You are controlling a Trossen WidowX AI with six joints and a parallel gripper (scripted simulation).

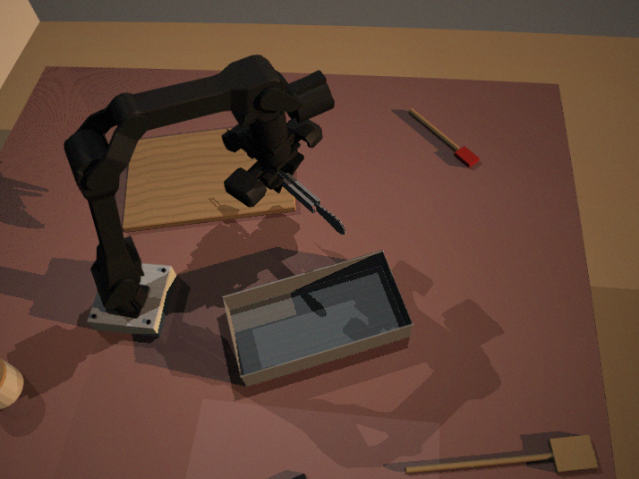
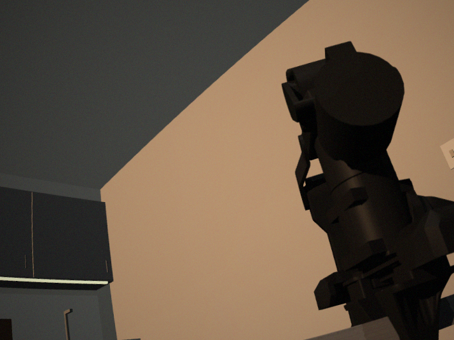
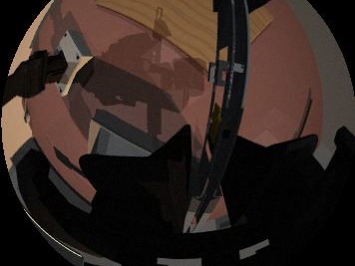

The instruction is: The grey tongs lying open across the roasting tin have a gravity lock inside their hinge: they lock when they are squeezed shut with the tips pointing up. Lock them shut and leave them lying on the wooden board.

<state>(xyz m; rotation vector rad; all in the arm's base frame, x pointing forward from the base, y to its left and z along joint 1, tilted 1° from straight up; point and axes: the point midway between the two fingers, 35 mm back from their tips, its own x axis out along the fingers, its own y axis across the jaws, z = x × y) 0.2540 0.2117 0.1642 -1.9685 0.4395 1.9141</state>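
Clenched with the claw (image 1: 274, 180) (image 2: 378, 279) (image 3: 198, 129) on the grey tongs (image 1: 301, 193) (image 3: 232, 56), fingers only narrowly apart. Held the tongs up off the wooden board (image 1: 170, 185) (image 3: 150, 11), with their two long arms close together and nearly parallel. Could not tell whether the hinge was locked. Saw a dark yellow patch between the tongs' arms, close to the claw's fingertips. Made out the board lower than the claw, partly behind it in the top view and extending toward the base side. Found the roasting tin (image 1: 325, 355) (image 3: 125, 137) lower down too, off to the opposite side of the claw from the far wall, apart from the board and crossed by shadows. Traced the black arm (image 1: 181, 99) (image 3: 30, 81) back from the claw, over part of the board, to a pale base plate (image 1: 154, 323) (image 3: 75, 46). Spotted farther out from the claw, away from the base, a red-headed tool (image 1: 467, 157) with a wooden handle; well beyond the tin, a square-headed wooden paddle (image 1: 573, 453); past the base, a tan cylinder (image 1: 10, 382). Noted dark wall cabinets (image 2: 68, 238) well away from the claw.
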